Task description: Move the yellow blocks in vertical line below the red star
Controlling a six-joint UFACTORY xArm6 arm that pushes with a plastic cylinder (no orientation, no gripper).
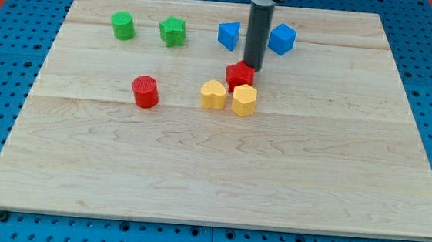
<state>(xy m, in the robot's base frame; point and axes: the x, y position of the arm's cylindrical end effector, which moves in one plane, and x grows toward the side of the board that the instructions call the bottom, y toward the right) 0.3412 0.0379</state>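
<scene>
You see my tip (252,67) touching the top edge of the red star (239,76), just above centre frame on the counter (219,183). There is no hand to open or close, only the rod. Directly below the star sit two yellow blocks, side by side: a heart-like one (213,94) at left, a hexagonal one (244,100) at right, with a small gap between them.
</scene>
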